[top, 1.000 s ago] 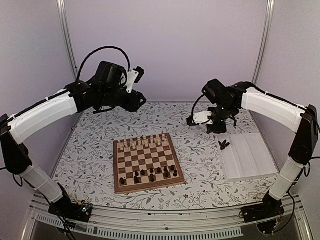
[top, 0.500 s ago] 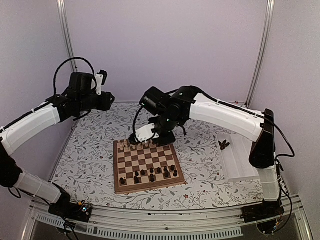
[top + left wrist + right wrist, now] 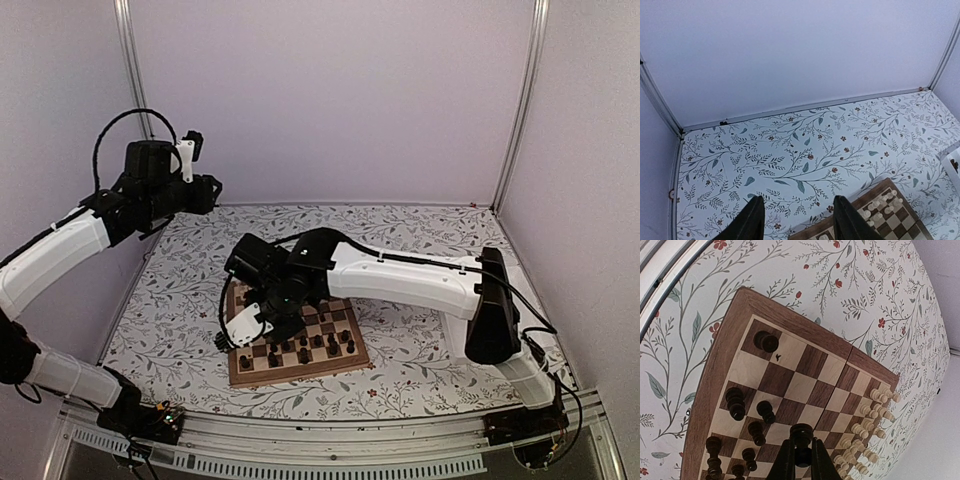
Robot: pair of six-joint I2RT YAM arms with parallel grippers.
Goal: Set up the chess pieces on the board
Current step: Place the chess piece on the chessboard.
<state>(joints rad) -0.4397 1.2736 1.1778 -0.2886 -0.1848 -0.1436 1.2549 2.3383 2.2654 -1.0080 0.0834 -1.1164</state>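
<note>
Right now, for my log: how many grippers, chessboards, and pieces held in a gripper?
Grippers: 2, the left gripper and the right gripper
Chessboards: 1, the board
Held pieces: 1, a dark chess piece in the right gripper
Total: 4

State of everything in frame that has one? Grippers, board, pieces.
left gripper: open, empty, raised.
right gripper: shut on dark chess piece, over the board.
board: unfolded, flat.
other dark chess pieces: most standing, near rows; a few lying in the white tray.
pale chessmen: standing, far rows.
</note>
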